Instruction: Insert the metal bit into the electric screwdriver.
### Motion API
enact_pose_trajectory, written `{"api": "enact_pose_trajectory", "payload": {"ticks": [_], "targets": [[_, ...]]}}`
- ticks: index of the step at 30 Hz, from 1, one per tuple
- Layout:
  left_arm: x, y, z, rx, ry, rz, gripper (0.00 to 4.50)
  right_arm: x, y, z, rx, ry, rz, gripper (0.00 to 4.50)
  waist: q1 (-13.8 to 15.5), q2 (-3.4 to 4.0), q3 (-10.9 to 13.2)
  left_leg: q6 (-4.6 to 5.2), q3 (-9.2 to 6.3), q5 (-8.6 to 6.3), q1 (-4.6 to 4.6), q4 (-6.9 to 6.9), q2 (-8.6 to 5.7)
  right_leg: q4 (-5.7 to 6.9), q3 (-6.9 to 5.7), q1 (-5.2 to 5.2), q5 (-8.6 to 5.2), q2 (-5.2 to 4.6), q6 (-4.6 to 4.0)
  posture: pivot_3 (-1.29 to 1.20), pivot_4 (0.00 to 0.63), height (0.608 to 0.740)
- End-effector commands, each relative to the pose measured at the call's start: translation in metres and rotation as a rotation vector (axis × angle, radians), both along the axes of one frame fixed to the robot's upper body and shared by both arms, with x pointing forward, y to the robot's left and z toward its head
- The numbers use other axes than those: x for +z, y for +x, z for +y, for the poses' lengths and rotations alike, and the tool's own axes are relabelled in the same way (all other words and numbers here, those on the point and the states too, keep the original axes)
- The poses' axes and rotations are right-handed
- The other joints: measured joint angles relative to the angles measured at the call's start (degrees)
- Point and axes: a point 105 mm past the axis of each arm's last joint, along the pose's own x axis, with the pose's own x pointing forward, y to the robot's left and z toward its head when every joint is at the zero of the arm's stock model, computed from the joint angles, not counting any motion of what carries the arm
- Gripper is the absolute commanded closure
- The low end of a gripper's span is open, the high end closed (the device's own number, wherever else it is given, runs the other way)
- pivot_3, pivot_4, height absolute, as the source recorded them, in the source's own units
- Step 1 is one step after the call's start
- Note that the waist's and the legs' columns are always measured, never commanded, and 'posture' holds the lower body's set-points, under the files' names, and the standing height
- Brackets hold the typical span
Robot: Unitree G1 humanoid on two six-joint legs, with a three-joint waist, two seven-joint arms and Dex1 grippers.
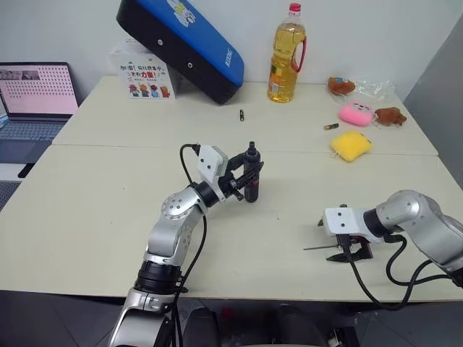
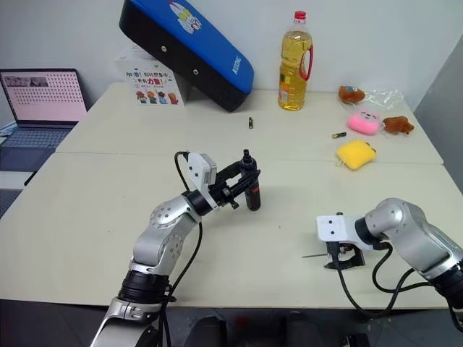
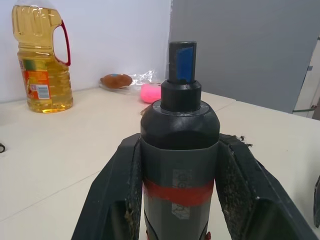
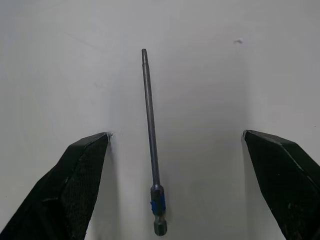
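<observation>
Metal bit [image 4: 151, 145]: thin grey rod with a blue-banded hex end, lying flat on the cream table [image 1: 108, 217] near the front edge on my right side. Not yet picked up. In the right wrist view it lies between the two spread fingers [image 4: 80, 175] of my right gripper [image 1: 350, 249], touching neither.

Right gripper: jaws wide apart, holding nothing, pointing down just above the bit and straddling it.

Electric screwdriver [image 1: 251, 177]: black pen-shaped body with a red band, held upright above the middle of the table, narrow tip uppermost. The socket at the tip appears empty in the left wrist view.

Left gripper [image 2: 242, 184]: closed firmly on the screwdriver's body, both pads pressed against its sides near the red band.

Status, as I judge it: first half done, the screwdriver being secured and presented with its socket facing up. Remaining: close my right jaws on the bit, lift it, carry it across to the screwdriver, line its hex end up with the socket and push it home.

Other stock, far side of the table: oil bottle [image 1: 286, 54], yellow sponge [image 1: 351, 143], pink toy [image 1: 355, 113], laptop [image 1: 36, 97].
</observation>
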Motion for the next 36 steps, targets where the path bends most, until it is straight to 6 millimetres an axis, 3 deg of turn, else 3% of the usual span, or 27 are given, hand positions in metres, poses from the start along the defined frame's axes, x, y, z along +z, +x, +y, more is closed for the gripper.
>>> {"api": "enact_pose_trajectory", "payload": {"ticks": [1,16,22,25,27,31,34,36], "targets": [[-0.002,-0.003,-0.002,-0.006,0.009,0.007,2.85,-0.007,0.003,-0.001,-0.007,-0.033,-0.007,0.97,-0.09,-0.04,-0.03,-0.01,0.00,0.00,0.05,-0.01,0.00,0.00,0.00,0.03,0.00,0.00,0.00,0.00,0.150,0.740],[0.000,-0.005,-0.004,-0.010,0.015,0.004,2.85,-0.022,-0.009,-0.001,0.040,-0.061,0.013,4.46,-0.78,-0.48,-0.31,-0.03,-0.05,-0.02,0.16,-0.03,0.00,0.02,0.04,0.10,0.00,0.04,-0.03,0.00,0.150,0.740],[-0.001,-0.006,-0.004,-0.014,0.018,0.007,2.85,-0.021,-0.004,-0.012,0.022,-0.090,-0.012,4.49,-0.78,-0.54,-0.36,-0.05,-0.06,-0.03,0.17,-0.03,0.00,0.01,0.04,0.12,0.00,0.04,-0.03,0.00,0.150,0.740],[-0.002,-0.007,-0.004,-0.014,0.019,0.007,2.85,-0.011,0.001,-0.012,0.004,-0.068,-0.042,4.49,-0.78,-0.54,-0.36,-0.05,-0.06,-0.04,0.17,-0.03,0.00,0.01,0.05,0.12,-0.01,0.04,-0.03,0.00,0.150,0.740],[-0.002,-0.007,-0.002,-0.010,0.022,0.005,2.85,0.011,0.004,-0.002,-0.054,0.031,-0.061,4.49,-0.78,-0.53,-0.34,-0.06,-0.05,-0.04,0.16,-0.03,0.00,0.01,0.05,0.12,-0.01,0.03,-0.04,0.00,0.150,0.740],[0.001,-0.004,0.006,0.022,0.013,0.005,2.85,0.104,0.026,0.045,-0.244,0.550,-0.135,4.49,-1.37,-0.33,-0.18,-0.08,-0.04,-0.05,0.10,-0.04,0.00,0.02,0.09,0.02,0.01,0.04,-0.06,0.00,0.150,0.740],[0.006,-0.003,0.005,0.020,-0.005,0.002,2.85,0.167,0.046,0.064,-0.377,0.909,-0.206,4.49,-1.26,-0.15,-0.08,-0.11,-0.63,-0.08,0.17,-0.21,-0.13,0.03,0.26,-0.03,0.05,0.27,-0.17,0.00,0.150,0.740],[0.011,-0.002,0.003,0.013,-0.021,-0.005,2.85,0.196,0.056,0.069,-0.457,1.082,-0.245,4.49,-0.70,-0.06,-0.08,-0.11,-0.74,-0.07,0.19,-0.36,-0.10,0.05,0.24,-0.08,0.06,0.35,-0.20,0.00,0.150,0.740]]}}
